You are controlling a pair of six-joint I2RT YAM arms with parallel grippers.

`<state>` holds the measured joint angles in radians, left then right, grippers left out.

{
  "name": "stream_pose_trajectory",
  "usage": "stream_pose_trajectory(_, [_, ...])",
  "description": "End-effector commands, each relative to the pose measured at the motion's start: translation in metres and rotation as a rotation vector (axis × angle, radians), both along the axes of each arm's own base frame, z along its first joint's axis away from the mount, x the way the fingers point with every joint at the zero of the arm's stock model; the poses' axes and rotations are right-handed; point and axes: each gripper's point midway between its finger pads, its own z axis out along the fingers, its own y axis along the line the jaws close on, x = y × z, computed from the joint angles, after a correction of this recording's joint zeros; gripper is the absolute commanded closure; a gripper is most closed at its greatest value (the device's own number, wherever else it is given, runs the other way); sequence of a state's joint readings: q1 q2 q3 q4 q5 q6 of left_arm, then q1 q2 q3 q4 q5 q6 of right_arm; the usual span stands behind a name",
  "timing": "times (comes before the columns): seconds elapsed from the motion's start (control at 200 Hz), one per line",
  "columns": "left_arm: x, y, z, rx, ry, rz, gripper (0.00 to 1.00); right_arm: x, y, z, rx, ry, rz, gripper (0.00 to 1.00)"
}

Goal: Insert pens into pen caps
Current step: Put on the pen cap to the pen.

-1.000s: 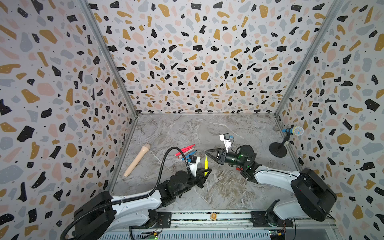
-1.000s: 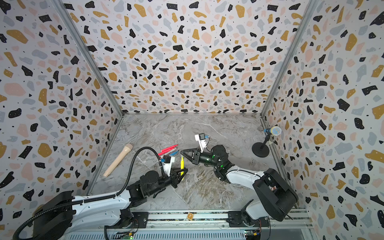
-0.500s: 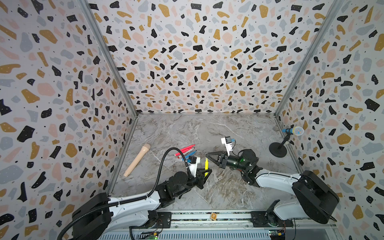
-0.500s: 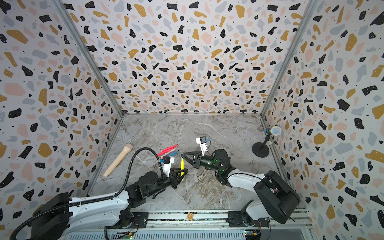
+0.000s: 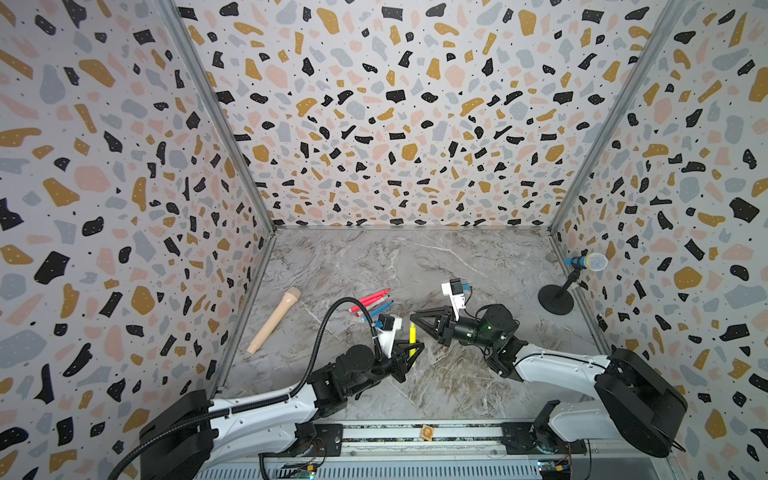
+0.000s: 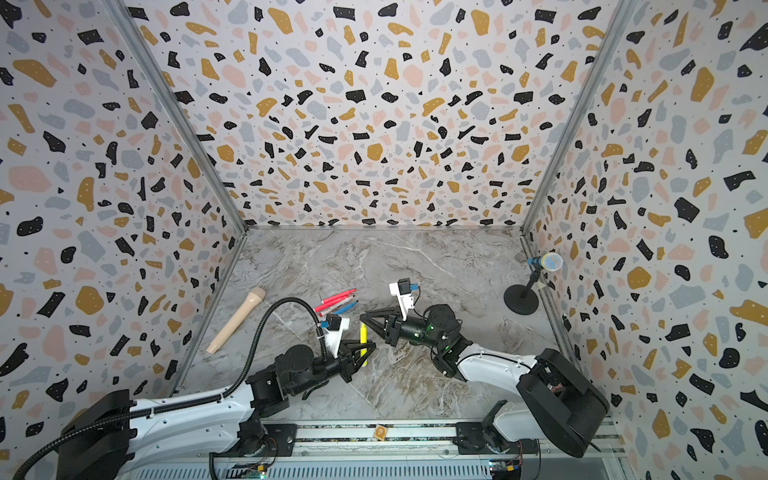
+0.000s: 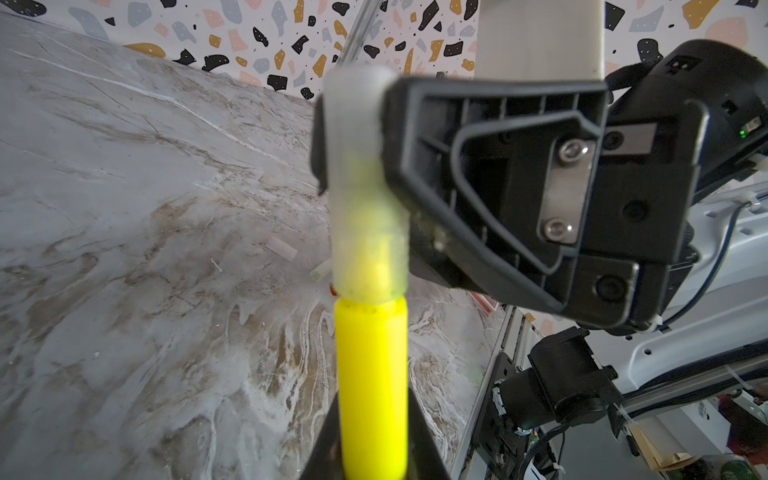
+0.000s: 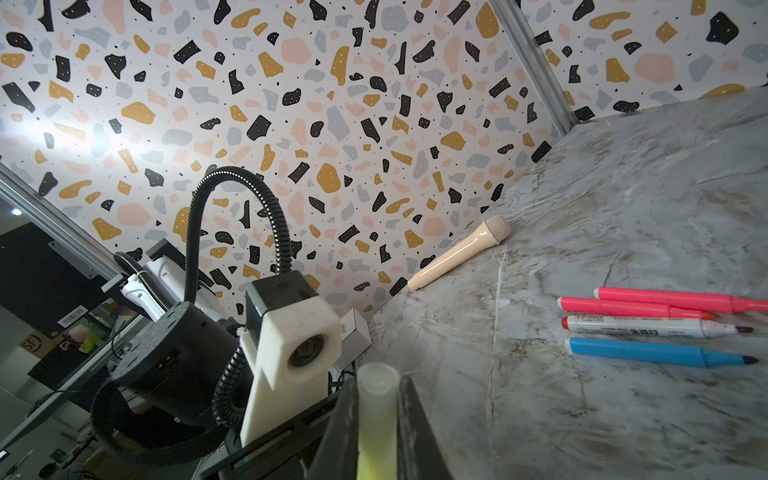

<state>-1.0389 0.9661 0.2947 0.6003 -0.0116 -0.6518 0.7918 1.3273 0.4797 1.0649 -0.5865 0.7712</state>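
Left gripper (image 5: pixel 409 353) clamps a yellow pen (image 5: pixel 412 334), its length standing upright. At the pen's tip, the right gripper (image 5: pixel 417 321) pinches a clear cap (image 7: pixel 365 199), partly slid on, axes aligned.

A beige microphone-shaped stick (image 5: pixel 274 320) lies near the left edge of the marble-patterned bench (image 5: pixel 415 257), head toward the back. By the right edge, a blue microphone (image 5: pixel 586 262) tilts on a black round stand (image 5: pixel 556 300). A small orange-tan square tag (image 5: pixel 427 432) (markings unreadable) sits on the front rail (image 5: pixel 374 434).
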Motion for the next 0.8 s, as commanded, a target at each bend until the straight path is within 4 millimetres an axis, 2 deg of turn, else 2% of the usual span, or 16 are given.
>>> stream_pose_trajectory(0.0, [0.01, 0.009, 0.085, -0.231, -0.173, 0.062, 1.0, -0.043, 0.008, -0.047, -0.161, 0.018, 0.177, 1.0])
stream_pose_trajectory(0.13, [0.006, 0.014, 0.104, -0.253, -0.219, 0.054, 1.0, -0.051, 0.005, -0.056, -0.202, 0.006, 0.202, 1.0])
stream_pose_trajectory(0.345, [0.007, 0.026, 0.121, -0.301, -0.256, 0.084, 1.0, -0.06, 0.003, -0.06, -0.233, -0.008, 0.231, 1.0])
stream_pose_trajectory(0.536, [0.004, 0.023, 0.137, -0.319, -0.288, 0.056, 1.0, -0.076, 0.004, -0.079, -0.303, -0.004, 0.278, 1.0])
stream_pose_trajectory(0.631, [0.007, 0.023, 0.141, -0.313, -0.292, 0.062, 1.0, -0.084, 0.003, -0.09, -0.351, 0.004, 0.292, 1.0])
stream_pose_trajectory(0.796, [0.012, 0.032, 0.145, -0.322, -0.302, 0.093, 1.0, -0.09, -0.005, -0.098, -0.386, 0.005, 0.286, 1.0])
